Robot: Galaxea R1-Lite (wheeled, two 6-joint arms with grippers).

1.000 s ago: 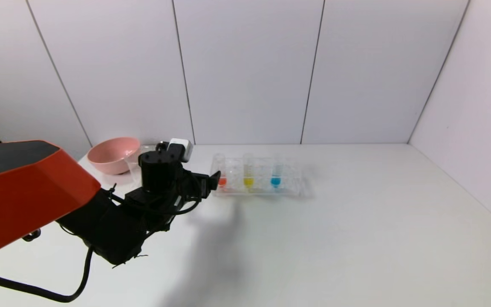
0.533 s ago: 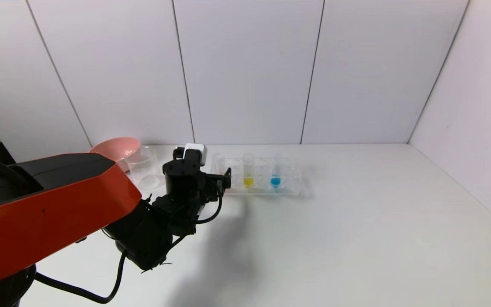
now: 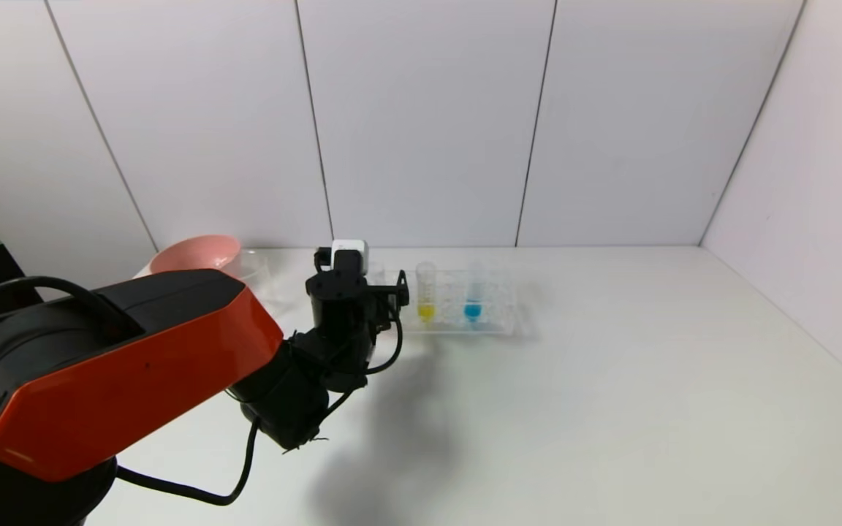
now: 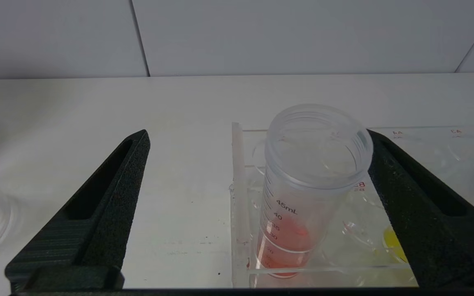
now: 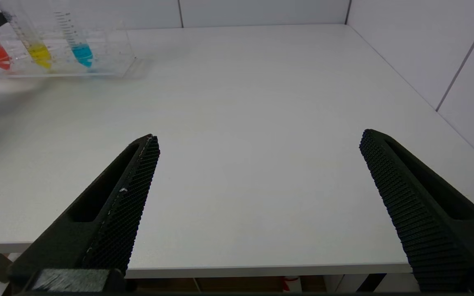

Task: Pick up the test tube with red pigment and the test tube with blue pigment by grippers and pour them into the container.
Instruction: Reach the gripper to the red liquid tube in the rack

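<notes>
Since a second ago, the left gripper (image 3: 392, 292) has moved from the left middle of the head view toward the centre, up to the left end of the clear plastic tube rack (image 3: 498, 321). It now covers the red tube in the head view.

In the left wrist view its two black pointed fingers (image 4: 97, 213) are spread wide apart. The clear test tube with red pigment (image 4: 298, 197) stands upright between them, in the end hole of the rack. It is much closer to the finger at the right of that picture, just beside it, and I cannot tell if they touch. The other finger is well apart from the tube, over bare table. The gripper holds nothing.

The clear test tube with blue pigment (image 3: 473, 296) stands upright in the rack, right of centre in the head view. A clear tube with yellow liquid (image 3: 426, 296) stands between the red tube and the blue one, just beside the gripper.

The clear glass beaker container (image 3: 259, 272) sits at the upper left of the head view, partly hidden behind the orange-red arm casing (image 3: 136, 365). A round pink bowl (image 3: 194, 254) is right next to it.

The right gripper (image 5: 257, 205) hangs over the near edge of the white table (image 3: 611, 409), well apart from the rack. Its fingers are wide apart and hold nothing.
</notes>
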